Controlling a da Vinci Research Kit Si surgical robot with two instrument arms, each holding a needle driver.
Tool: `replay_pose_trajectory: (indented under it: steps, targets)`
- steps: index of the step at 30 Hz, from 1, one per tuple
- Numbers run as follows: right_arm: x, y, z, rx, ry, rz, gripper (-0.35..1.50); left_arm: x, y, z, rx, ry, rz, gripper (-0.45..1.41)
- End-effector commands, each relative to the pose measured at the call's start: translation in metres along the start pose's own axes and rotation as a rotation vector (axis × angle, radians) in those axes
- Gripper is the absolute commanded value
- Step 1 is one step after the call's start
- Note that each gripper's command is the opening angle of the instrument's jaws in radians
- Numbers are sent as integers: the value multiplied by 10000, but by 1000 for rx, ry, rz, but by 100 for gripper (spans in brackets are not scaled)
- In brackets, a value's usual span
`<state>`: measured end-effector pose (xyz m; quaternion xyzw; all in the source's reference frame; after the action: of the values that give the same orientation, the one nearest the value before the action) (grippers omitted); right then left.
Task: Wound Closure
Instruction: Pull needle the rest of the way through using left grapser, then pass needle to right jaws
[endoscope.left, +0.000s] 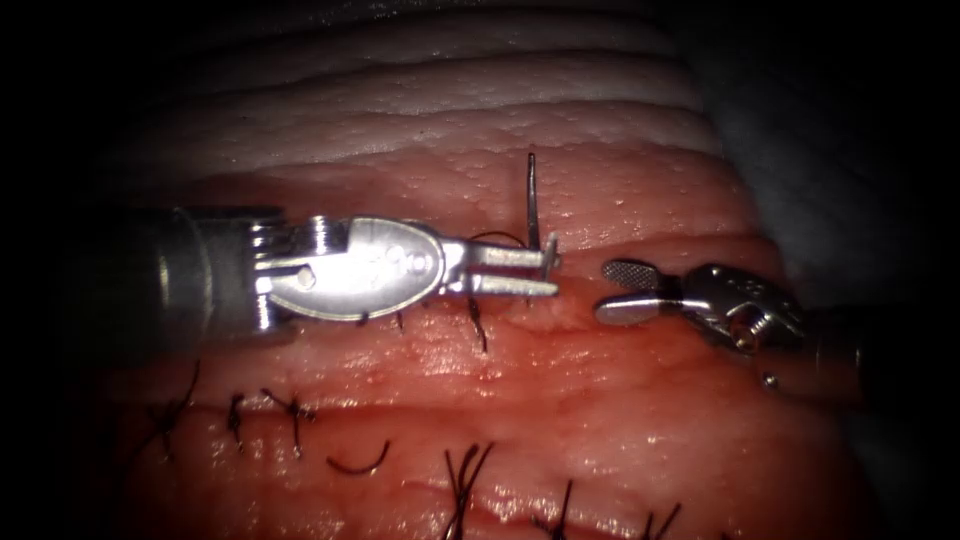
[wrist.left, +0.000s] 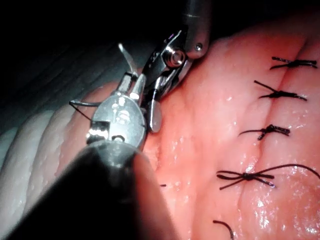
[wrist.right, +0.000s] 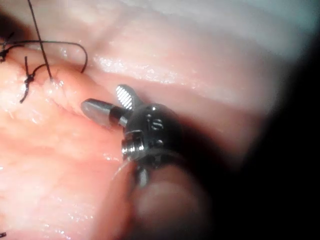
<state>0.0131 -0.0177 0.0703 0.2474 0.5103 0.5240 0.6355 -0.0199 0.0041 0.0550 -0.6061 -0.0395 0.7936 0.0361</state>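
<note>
My left tool (endoscope.left: 548, 270) reaches in from the left over the stitched cut (endoscope.left: 560, 315) and is shut on the curved needle (endoscope.left: 531, 195) near its jaw tips. The needle stands upright above the tissue (endoscope.left: 560, 400), its free end in the air. In the left wrist view the needle (wrist.left: 127, 57) curves up out of the same jaws (wrist.left: 135, 82). A dark thread (endoscope.left: 497, 237) loops behind the left tool. Just to the right, my right tool (endoscope.left: 615, 290) is open and holds nothing. It hovers the same way above the tissue in the right wrist view (wrist.right: 102, 100).
Tied stitches (endoscope.left: 478, 325) cross the cut under the left tool. A second row of knotted stitches (endoscope.left: 293, 412) with cut ends runs nearer the camera, and a loose thread scrap (endoscope.left: 358, 466) lies there. A thread (wrist.right: 41, 47) rises from the tissue beside a knot (wrist.right: 27, 77).
</note>
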Motion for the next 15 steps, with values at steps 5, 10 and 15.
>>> replay_pose_trajectory:
  steps: [5,10,15]
  targets:
    - [-2,-5,6,3,-1,57,19,-2,-14,8,25,-3,46,-45]
    - [12,-14,2,0,-11,158,113,-14,-1,14,39,-2,104,-45]
    - [36,-32,-3,277,-19,486,91,-47,44,28,28,23,212,-45]
